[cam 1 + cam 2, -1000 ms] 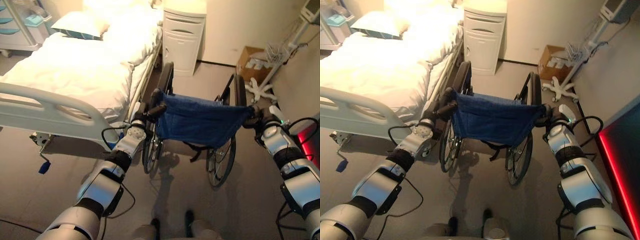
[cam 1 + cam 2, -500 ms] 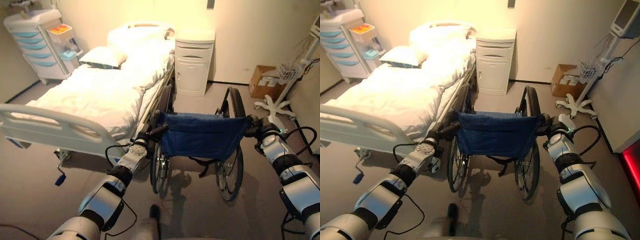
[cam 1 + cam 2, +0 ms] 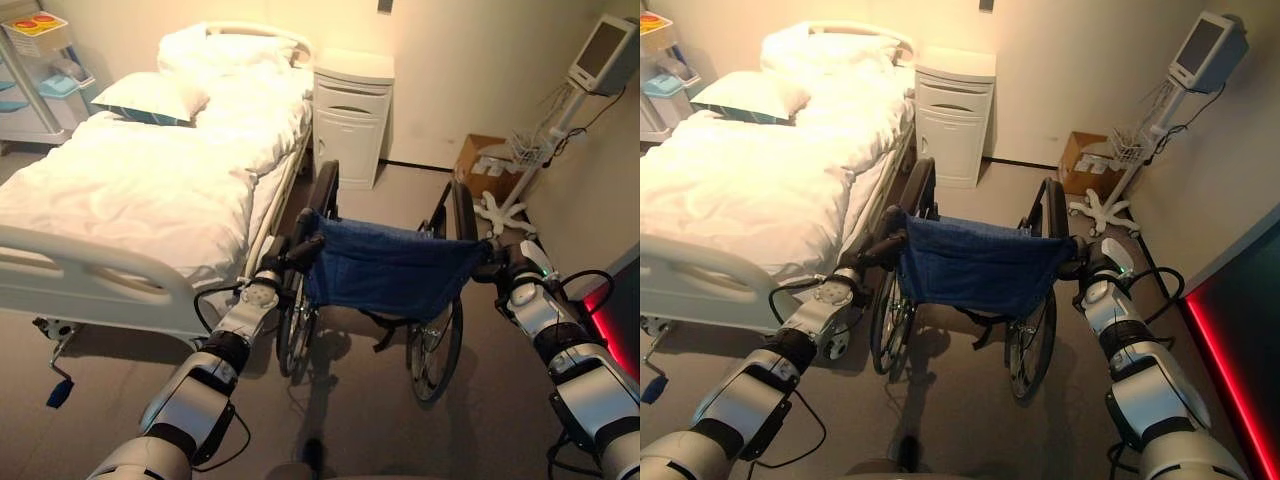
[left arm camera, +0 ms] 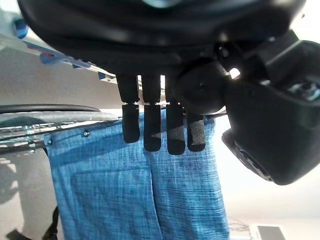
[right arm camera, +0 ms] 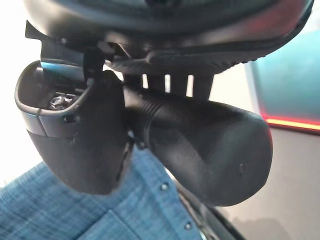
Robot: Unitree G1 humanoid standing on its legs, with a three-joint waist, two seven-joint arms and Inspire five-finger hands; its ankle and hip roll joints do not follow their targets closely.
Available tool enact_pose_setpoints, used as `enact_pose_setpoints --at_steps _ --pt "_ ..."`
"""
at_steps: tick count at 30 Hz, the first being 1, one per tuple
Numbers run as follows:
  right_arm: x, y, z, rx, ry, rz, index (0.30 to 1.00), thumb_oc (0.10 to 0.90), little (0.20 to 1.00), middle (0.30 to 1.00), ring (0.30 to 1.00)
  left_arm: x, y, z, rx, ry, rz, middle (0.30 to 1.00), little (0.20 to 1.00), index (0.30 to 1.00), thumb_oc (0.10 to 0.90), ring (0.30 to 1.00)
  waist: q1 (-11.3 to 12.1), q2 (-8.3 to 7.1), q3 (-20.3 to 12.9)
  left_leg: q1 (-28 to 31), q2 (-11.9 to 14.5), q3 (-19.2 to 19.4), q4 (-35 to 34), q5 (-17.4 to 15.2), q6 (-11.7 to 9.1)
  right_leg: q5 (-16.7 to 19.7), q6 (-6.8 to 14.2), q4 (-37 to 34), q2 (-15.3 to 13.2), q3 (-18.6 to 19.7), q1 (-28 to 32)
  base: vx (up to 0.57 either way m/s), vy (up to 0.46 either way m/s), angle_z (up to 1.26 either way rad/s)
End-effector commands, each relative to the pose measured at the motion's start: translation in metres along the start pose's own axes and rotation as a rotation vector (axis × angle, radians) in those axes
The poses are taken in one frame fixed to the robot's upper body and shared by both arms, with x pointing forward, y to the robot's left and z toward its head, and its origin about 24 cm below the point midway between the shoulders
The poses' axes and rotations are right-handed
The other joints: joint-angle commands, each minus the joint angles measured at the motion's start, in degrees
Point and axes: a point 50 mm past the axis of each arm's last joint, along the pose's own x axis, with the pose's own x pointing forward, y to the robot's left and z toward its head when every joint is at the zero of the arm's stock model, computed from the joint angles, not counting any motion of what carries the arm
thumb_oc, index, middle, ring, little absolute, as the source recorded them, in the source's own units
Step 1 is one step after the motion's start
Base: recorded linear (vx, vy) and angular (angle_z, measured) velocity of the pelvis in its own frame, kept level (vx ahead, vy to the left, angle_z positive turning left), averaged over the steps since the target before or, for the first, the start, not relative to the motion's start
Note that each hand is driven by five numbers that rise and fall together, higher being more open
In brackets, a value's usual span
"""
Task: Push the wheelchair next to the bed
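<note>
One wheelchair (image 3: 388,268), one bed (image 3: 130,190), one cabinet (image 3: 350,118), one cardboard box (image 3: 480,165) (by the wall), one monitor stand (image 3: 545,120)

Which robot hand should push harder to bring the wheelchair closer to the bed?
Probably the right hand. The bed lies on the robot's left of the wheelchair, so pushing its right handle more should swing it bedward. The left hand grips the other handle.

Warm yellowish light fills the room, strongest on the bed (image 3: 150,190), whose white covers wash out to glare with little fold detail. The wheelchair (image 3: 385,265) throws a soft dark shadow onto the floor (image 3: 100,400) toward the viewer. A red glow runs along a dark panel (image 3: 1240,350) at the right. In the wrist views, the close dark hand casings sit underexposed against blown-out white background.
</note>
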Motion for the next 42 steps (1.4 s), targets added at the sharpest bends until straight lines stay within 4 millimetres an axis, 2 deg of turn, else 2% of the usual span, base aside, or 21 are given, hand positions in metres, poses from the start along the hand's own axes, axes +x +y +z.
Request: enact_pose_setpoints --at_steps 1,8,15,22,28,30,31,32,34,37,38,39,40,41,42 --pt "-0.024 0.081 0.030 -0.010 -0.200 0.350 0.300 0.400 0.300 0.300 0.300 -0.015 0.045 -0.044 0.114 0.107 0.128 0.300 0.300 0.300 0.400 0.300 6.36 0.36 6.36 1.38 0.95 -0.70 4.23 -2.28 -0.33 12.62 2.00 -17.15 -1.79 0.24 -0.02 0.03 -0.127 -0.25" --pt "-0.021 0.072 0.031 -0.014 -0.206 0.339 0.300 0.400 0.300 0.300 0.300 -0.019 0.040 -0.053 0.116 0.126 0.123 0.300 0.300 0.300 0.400 0.300 7.54 -1.09 5.09 0.58 1.66 0.31 4.72 -2.21 -1.17 11.23 1.89 -22.85 -1.41 -1.41 4.32 0.05 -0.096 -0.01" --pt "-0.020 0.076 0.020 -0.032 -0.158 0.358 0.300 0.400 0.300 0.300 0.300 -0.018 0.030 -0.055 0.107 0.144 0.089 0.300 0.300 0.300 0.400 0.300 7.16 -0.86 4.43 2.21 1.56 0.10 3.81 -2.81 -1.27 11.30 1.61 -24.43 -1.57 -1.55 5.48 0.02 -0.006 0.16" --pt "-0.019 0.079 0.023 -0.038 -0.135 0.379 0.300 0.400 0.300 0.300 0.300 -0.014 0.024 -0.049 0.097 0.143 0.073 0.300 0.300 0.300 0.400 0.300 6.95 -0.60 4.24 2.22 1.10 0.26 5.26 -3.87 -0.56 10.34 2.06 -22.08 -2.46 -1.11 5.27 0.02 0.050 -0.02" --pt "-0.019 0.082 0.021 -0.032 -0.112 0.370 0.300 0.400 0.300 0.300 0.300 -0.012 0.021 -0.045 0.102 0.128 0.056 0.300 0.300 0.300 0.400 0.300 7.16 -0.44 4.21 1.11 -0.27 0.37 7.39 -4.96 1.22 9.53 3.12 -14.34 -3.78 0.34 4.89 0.04 0.151 0.01" --pt "-0.019 0.081 0.016 -0.038 -0.109 0.364 0.300 0.400 0.300 0.300 0.300 -0.011 0.016 -0.042 0.107 0.118 0.044 0.300 0.300 0.300 0.400 0.300 6.81 0.43 4.23 0.76 -1.14 0.00 7.83 -5.47 2.59 13.10 3.07 -0.80 -4.89 2.89 1.26 0.05 0.279 0.05" --pt "-0.018 0.080 0.014 -0.037 -0.107 0.360 0.300 0.400 0.300 0.300 0.300 -0.011 0.015 -0.041 0.109 0.114 0.041 0.300 0.300 0.300 0.400 0.300 6.53 0.82 4.39 0.98 -1.18 -0.34 7.96 -5.66 2.75 14.48 2.84 2.91 -5.01 3.72 -0.29 0.10 0.261 0.07" --pt "-0.019 0.078 0.006 -0.035 -0.101 0.356 0.300 0.400 0.300 0.300 0.300 -0.011 0.013 -0.041 0.114 0.109 0.034 0.300 0.300 0.300 0.400 0.300 5.56 1.67 5.07 1.90 -1.14 -1.32 8.33 -6.23 2.91 16.54 2.10 9.40 -4.38 5.79 -4.38 0.14 0.212 0.17" --pt "-0.020 0.078 -0.001 -0.038 -0.097 0.362 0.300 0.400 0.300 0.300 0.300 -0.012 0.012 -0.041 0.111 0.111 0.028 0.300 0.300 0.300 0.400 0.300 4.22 1.80 5.96 2.89 -1.79 -2.47 9.02 -7.03 3.05 17.91 1.84 10.16 -3.09 7.30 -8.12 0.19 0.120 0.36" --pt "-0.023 0.078 -0.005 -0.041 -0.089 0.367 0.300 0.400 0.300 0.300 0.300 -0.013 0.012 -0.041 0.106 0.115 0.021 0.300 0.300 0.300 0.400 0.300 2.40 0.99 7.38 4.75 -3.21 -3.92 10.44 -9.24 3.16 20.58 1.78 3.61 -3.25 8.09 -11.63 0.25 -0.049 0.14" --pt "-0.023 0.076 -0.002 -0.022 -0.088 0.352 0.300 0.400 0.300 0.300 0.300 -0.012 0.013 -0.036 0.108 0.095 0.018 0.300 0.300 0.300 0.400 0.300 1.75 -0.11 8.76 5.11 -4.01 -4.59 11.98 -11.54 3.23 22.23 2.27 -3.12 -4.08 8.69 -12.58 0.22 -0.198 0.10" --pt "-0.021 0.073 0.000 -0.009 -0.088 0.339 0.300 0.400 0.300 0.300 0.300 -0.011 0.014 -0.032 0.111 0.078 0.015 0.300 0.300 0.300 0.400 0.300 1.41 -0.68 9.67 5.25 -4.24 -4.88 12.79 -12.82 3.18 22.42 2.54 -7.70 -4.71 8.76 -12.97 0.21 -0.213 0.18" --pt "-0.021 0.072 0.000 -0.007 -0.089 0.336 0.300 0.400 0.300 0.300 0.300 -0.010 0.014 -0.030 0.111 0.071 0.014 0.300 0.300 0.300 0.400 0.300 1.28 -0.82 10.00 5.32 -4.26 -4.95 13.05 -13.24 3.16 22.50 2.64 -9.06 -4.92 8.72 -13.02 0.29 -0.231 0.20" --pt "-0.018 0.067 0.002 0.001 -0.087 0.325 0.300 0.400 0.300 0.300 0.300 -0.008 0.015 -0.022 0.109 0.038 0.007 0.300 0.300 0.300 0.400 0.300 0.76 -1.70 10.96 6.11 -4.07 -4.84 14.43 -15.54 2.55 23.16 3.46 -18.00 -7.00 7.93 -13.20 0.36 -0.233 0.28" --pt "-0.017 0.065 0.003 0.003 -0.088 0.320 0.300 0.400 0.300 0.300 0.300 -0.007 0.014 -0.019 0.106 0.024 0.000 0.300 0.300 0.300 0.400 0.300 0.44 -1.91 11.34 7.00 -3.48 -4.67 14.88 -16.74 2.13 23.14 3.92 -22.26 -7.83 7.29 -12.96 0.41 -0.252 0.31"
